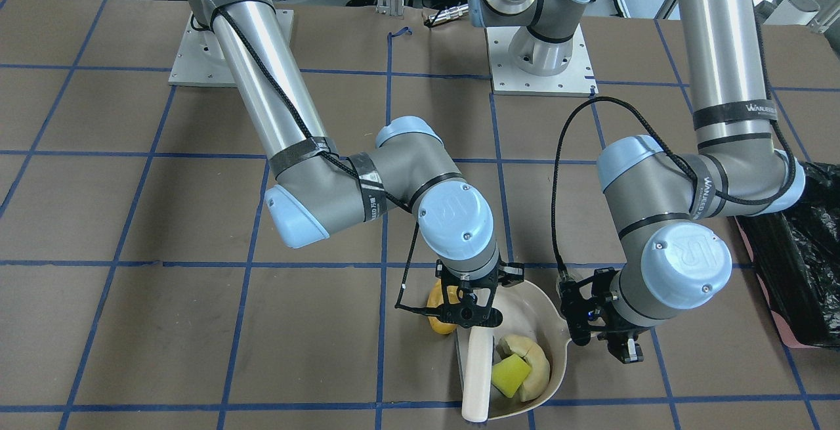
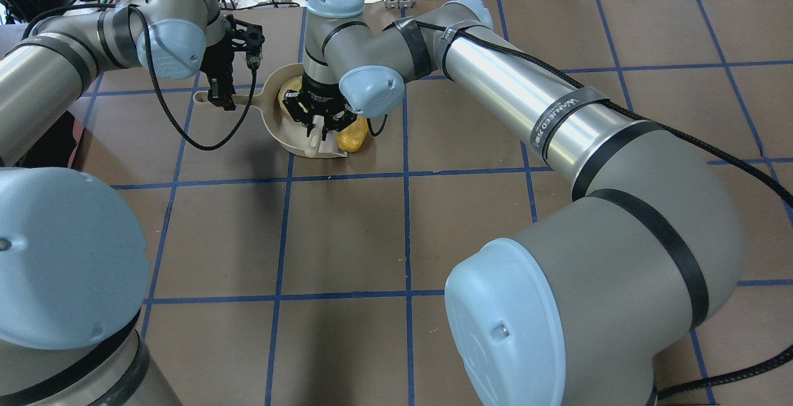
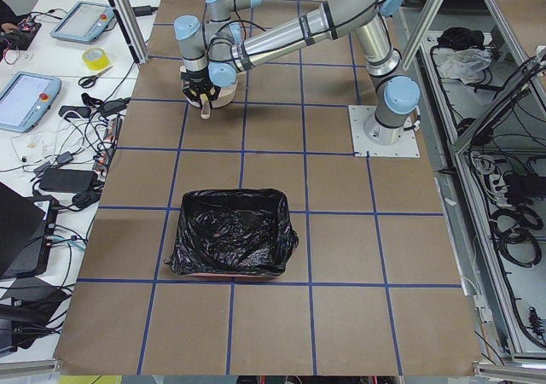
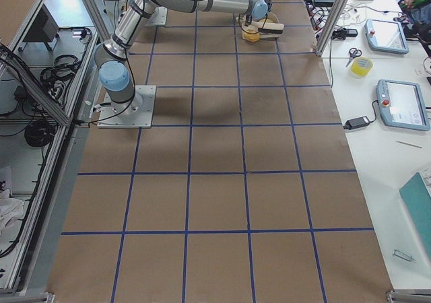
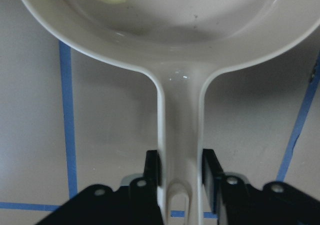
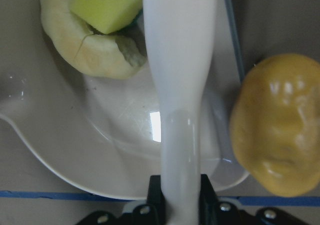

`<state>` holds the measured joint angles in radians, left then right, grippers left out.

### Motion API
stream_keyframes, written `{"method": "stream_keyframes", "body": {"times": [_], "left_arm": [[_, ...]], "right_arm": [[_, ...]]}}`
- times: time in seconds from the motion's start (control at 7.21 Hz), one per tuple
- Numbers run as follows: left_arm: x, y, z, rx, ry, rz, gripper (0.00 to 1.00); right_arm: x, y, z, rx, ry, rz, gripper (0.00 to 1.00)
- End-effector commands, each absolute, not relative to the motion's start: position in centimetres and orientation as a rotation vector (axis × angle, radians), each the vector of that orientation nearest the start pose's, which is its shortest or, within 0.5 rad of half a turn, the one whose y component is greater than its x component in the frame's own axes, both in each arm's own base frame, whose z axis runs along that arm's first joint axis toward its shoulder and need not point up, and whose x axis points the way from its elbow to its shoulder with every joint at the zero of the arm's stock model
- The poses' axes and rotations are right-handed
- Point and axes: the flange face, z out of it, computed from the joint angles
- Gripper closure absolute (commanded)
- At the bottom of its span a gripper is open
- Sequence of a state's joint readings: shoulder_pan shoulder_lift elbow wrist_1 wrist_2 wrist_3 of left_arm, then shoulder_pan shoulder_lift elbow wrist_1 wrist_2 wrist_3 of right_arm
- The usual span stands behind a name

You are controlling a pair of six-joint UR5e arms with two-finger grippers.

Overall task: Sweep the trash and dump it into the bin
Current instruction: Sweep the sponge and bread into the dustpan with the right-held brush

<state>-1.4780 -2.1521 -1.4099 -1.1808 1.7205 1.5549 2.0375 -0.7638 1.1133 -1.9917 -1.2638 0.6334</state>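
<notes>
The beige dustpan lies on the table, and my left gripper is shut on its handle. Inside it lie the yellow-and-green sponge wedge and the pale crescent slice. My right gripper is shut on the handle of a white brush that reaches into the pan. The golden-brown potato lump sits on the table outside the pan, just beside its rim and the brush; it also shows in the right wrist view. The black-lined pink bin stands far off, on my left side.
The table is brown with a blue tape grid. Both arm bases stand at the table's rear. The bin's edge shows behind my left elbow. A side desk with tablets, tape and scissors runs along the far edge.
</notes>
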Motion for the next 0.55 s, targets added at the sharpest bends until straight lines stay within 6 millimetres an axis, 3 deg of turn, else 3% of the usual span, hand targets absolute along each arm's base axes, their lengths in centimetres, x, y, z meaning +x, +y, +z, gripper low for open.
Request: {"method": "stream_keyframes", "body": {"times": [0.0,0.42], "left_arm": [[-5.2,-69.6,25.5,2.05,2.27,0.201,0.85],[-5.2,-69.5,25.4,2.05,2.271,0.203,0.84]], "right_arm": [[51.2,-61.6,24.0,0.262,2.788,0.154,1.0],[49.6,-60.2,28.4,0.25,2.857,0.176,1.0]]}}
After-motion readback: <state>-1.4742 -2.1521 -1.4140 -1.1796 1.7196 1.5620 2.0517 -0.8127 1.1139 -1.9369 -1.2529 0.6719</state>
